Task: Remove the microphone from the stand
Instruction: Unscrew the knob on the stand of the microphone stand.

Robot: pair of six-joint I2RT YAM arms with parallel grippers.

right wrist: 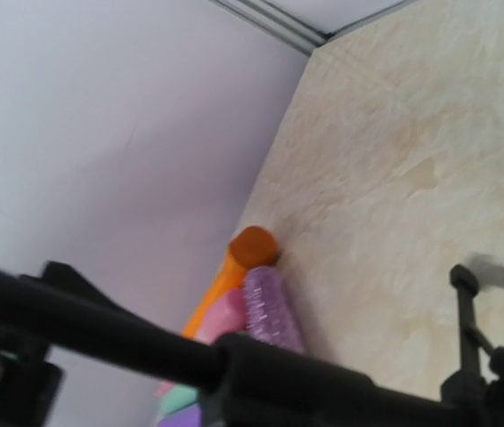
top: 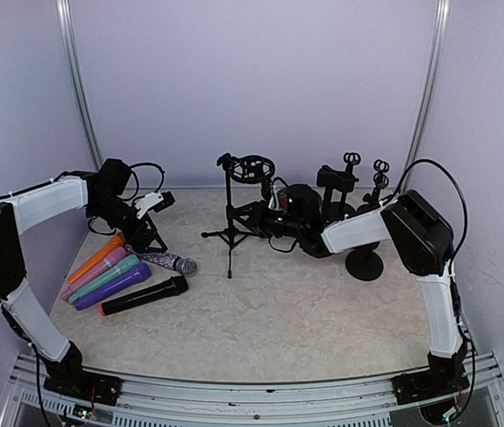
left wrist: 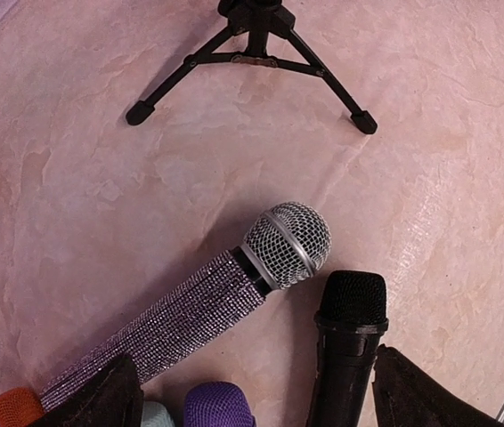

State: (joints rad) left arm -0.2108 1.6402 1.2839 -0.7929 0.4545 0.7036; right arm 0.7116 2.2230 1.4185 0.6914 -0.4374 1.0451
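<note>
Sparkly purple mic w/ silver mesh head lies on counter, 8 o'clock of black tripod stand; its ring cradle looks empty. Left gripper released, fingers straddling mic. Right gripper at stand pole, can't tell if clenched. We'd lift left straight up w/o nudging mic. No legible labels.

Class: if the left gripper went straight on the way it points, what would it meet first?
Probably a lying microphone: the black microphone and the glittery microphone sit just ahead of the open left gripper, on the table. Depth leaves unclear which comes first.
</note>
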